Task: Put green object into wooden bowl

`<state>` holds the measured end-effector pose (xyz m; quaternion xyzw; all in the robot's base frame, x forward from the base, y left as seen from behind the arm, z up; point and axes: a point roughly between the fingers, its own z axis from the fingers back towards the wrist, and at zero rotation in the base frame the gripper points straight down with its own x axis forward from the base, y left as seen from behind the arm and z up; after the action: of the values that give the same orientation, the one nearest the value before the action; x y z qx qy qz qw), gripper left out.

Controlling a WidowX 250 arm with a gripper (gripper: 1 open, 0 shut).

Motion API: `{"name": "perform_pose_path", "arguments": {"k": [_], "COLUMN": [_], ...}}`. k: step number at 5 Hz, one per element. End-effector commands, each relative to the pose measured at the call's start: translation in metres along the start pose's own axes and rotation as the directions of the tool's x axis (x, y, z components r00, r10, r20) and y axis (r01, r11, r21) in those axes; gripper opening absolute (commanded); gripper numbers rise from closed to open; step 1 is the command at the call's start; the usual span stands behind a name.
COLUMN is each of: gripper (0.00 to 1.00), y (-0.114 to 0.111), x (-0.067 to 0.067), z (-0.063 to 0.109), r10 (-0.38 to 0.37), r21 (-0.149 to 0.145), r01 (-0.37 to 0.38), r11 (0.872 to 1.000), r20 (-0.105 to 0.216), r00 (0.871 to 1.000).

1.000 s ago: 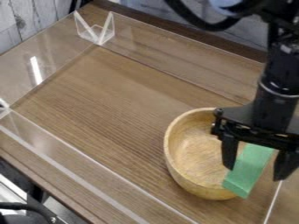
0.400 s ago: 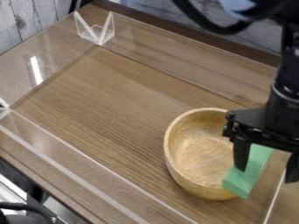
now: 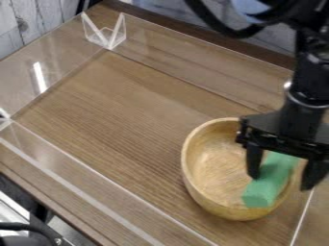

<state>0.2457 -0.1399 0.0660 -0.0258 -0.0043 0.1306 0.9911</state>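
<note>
The wooden bowl (image 3: 213, 173) stands on the table at the lower right. The green object (image 3: 268, 184) lies tilted against the inside of the bowl's right rim, its lower end inside the bowl. My gripper (image 3: 282, 165) hangs straight above it, black fingers (image 3: 251, 158) spread wide on either side of the block's upper end. The jaws stand wider than the block and do not appear to press on it. The block's top edge is partly hidden behind the gripper.
Clear acrylic walls border the wooden table; one runs along the left (image 3: 52, 62) and a folded clear piece (image 3: 106, 32) stands at the back left. The table's front right edge runs close beside the bowl.
The gripper has shifted slightly left and back over the bowl. The green block has moved left with it and sits lower, more inside the rim.
</note>
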Motion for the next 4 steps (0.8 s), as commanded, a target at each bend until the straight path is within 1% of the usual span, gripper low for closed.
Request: {"name": "perform_pose_path", "arguments": {"k": [1,3,4], "gripper": [1.0,1.0,1.0], "y": [0.0,0.002,0.007], "x": [0.009,-0.01,-0.017], "z": [0.012,0.003,0.008], "r10": [0.044,-0.029,0.009], "r21": [-0.038,-0.043,-0.039], "r01": [-0.043,0.031,-0.007], "r11": [0.998,0.999,0.999], "r20": [0.044,0.053,0.06], "r00": [0.998,0.998,0.998]}}
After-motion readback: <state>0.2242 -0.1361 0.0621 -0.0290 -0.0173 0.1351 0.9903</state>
